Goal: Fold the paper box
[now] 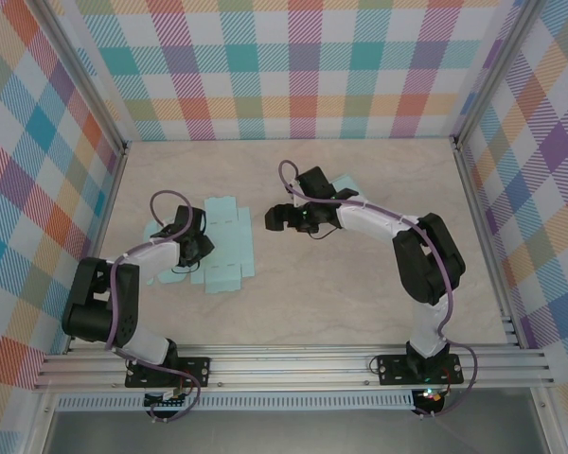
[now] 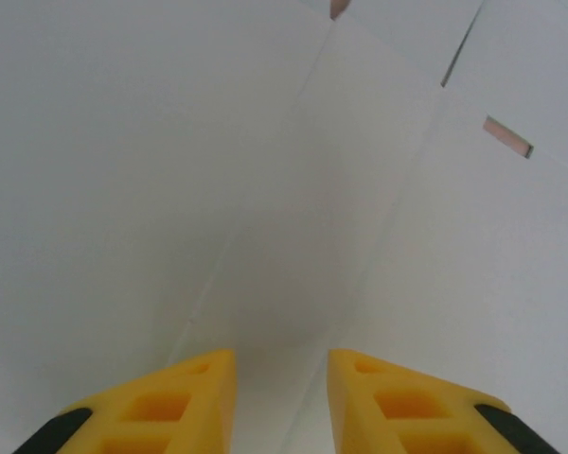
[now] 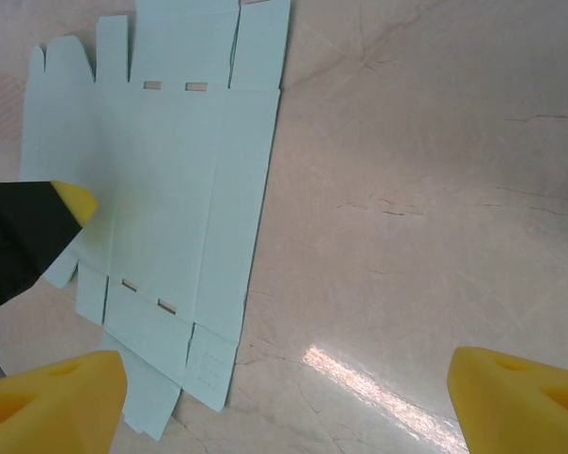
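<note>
Plaid-walled cell (image 1: 303, 66), marbled beige tabletop (image 1: 360, 284), alu rail (image 1: 293, 367) along near edge. Paper box (image 1: 225, 248): pale blue-green, unfolded, lying flat on tabletop, flaps & small slots (image 3: 152, 85) showing

L pincer (image 1: 197, 248): down on the box. Wrist cam: its yellow fingertips (image 2: 194, 397) sit close together w/ a narrow gap, pale card directly beneath & ahead, a crease line running out from betw. them. Whether they nip the card, cannot tell

R pincer (image 1: 276, 218): jaws spread wide, nothing betw. them, over bare tabletop just beside the box. In its wrist cam the box lies ahead & to the L, one corner near its L fingertip. L pincer's black-and-yellow tip shows on the box there, ahead of R pincer's L finger. The two pincers are apart, w/ the R part of the box betw. them
</note>
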`<state>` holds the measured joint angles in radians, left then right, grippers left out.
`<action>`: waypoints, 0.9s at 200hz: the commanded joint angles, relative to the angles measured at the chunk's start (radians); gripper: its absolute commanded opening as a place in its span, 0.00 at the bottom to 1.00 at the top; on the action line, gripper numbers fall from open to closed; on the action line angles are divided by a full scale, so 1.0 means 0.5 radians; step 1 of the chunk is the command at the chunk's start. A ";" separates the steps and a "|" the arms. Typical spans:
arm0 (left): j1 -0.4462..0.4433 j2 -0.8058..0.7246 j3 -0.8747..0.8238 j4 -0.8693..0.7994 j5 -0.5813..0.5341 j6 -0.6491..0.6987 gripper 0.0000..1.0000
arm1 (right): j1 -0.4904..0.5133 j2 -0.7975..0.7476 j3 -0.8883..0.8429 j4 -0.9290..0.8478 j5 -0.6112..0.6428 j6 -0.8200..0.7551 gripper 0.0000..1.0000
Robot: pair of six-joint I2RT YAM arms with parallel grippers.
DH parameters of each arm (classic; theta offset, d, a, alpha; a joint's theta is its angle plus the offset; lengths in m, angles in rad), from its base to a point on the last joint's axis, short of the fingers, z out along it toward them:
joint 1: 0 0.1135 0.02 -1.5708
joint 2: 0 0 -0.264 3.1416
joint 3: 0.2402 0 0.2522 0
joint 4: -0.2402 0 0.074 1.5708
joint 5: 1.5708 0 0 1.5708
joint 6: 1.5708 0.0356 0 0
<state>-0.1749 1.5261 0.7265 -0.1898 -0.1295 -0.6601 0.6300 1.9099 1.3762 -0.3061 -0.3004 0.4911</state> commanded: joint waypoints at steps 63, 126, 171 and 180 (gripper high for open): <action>-0.291 -0.054 -0.270 0.270 0.255 -0.312 0.22 | 0.010 -0.176 -0.330 0.224 -0.060 0.266 0.87; -0.619 -0.120 -0.287 0.328 0.160 -0.563 0.21 | 0.010 -0.389 -0.753 0.464 -0.010 0.495 0.85; -0.751 -0.125 -0.397 0.447 0.059 -0.786 0.19 | 0.010 -0.540 -1.057 0.664 0.048 0.698 0.83; -0.760 -0.128 -0.397 0.443 0.054 -0.793 0.19 | 0.010 -0.557 -1.114 0.731 0.022 0.746 0.82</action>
<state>-0.5323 1.4666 0.5629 0.0509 -0.0834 -0.9890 0.6300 1.6711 0.8768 -0.0422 -0.2878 0.7799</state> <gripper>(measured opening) 0.193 0.831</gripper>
